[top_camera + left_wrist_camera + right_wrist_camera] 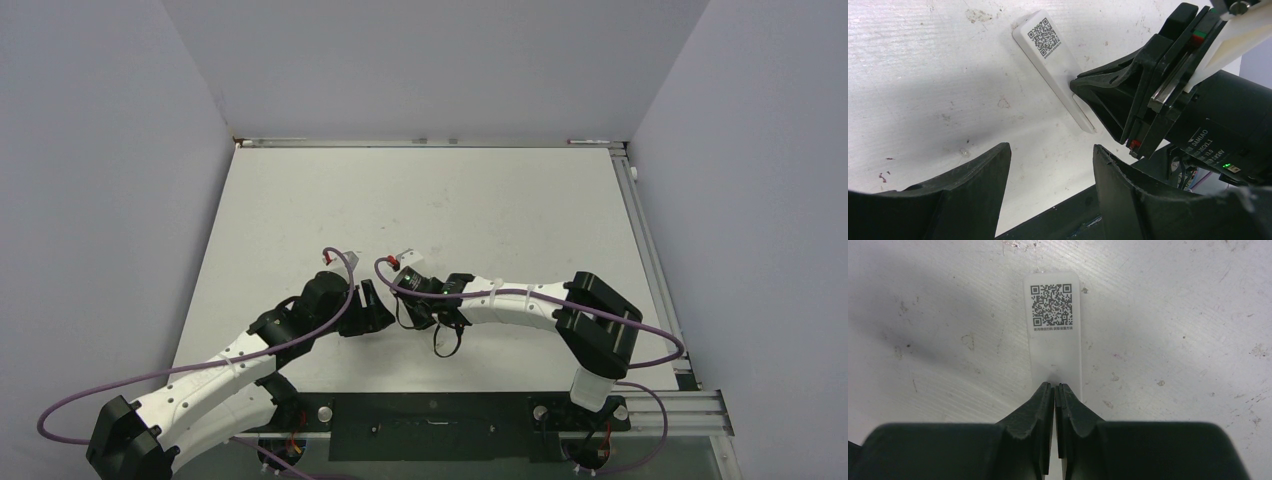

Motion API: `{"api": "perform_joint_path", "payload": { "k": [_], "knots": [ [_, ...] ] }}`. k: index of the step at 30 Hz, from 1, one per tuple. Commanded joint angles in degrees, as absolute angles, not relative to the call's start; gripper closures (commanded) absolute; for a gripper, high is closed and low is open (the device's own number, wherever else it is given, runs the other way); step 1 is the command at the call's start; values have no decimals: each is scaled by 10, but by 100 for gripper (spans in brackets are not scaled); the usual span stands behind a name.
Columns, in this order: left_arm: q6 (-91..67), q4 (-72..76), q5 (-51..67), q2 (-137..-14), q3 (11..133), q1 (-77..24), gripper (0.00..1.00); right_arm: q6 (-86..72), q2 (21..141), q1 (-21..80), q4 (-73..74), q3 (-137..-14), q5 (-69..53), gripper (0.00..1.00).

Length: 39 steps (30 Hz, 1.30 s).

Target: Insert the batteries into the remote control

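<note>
Left gripper [1051,149]: jaws wide apart, nothing between them, held over the table [923,75] just near and left of the remote control [1054,340]. Right gripper [1054,386]: jaws closed tip to tip, tips resting on the near part of the remote control, which lies flat and extends away from them. QR code label [1051,305] at its far end; the small print beneath is illegible. Right wrist housing [1228,125] marked "DAMIAO". Both arms reach inward and meet mid-table
</note>
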State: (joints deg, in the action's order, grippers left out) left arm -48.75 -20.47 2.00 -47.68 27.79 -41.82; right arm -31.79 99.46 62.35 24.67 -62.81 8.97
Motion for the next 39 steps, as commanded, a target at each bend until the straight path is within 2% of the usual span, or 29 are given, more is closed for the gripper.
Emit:
{"api": "perform_joint_path", "payload": {
  "k": [1, 39],
  "knots": [
    [-480, -197, 27, -469, 286, -414, 42, -319, 977, 628, 234, -621, 93, 91],
    [-480, -190, 35, -476, 285, -410, 42, -323, 960, 637, 248, -621, 104, 91]
  ]
}}
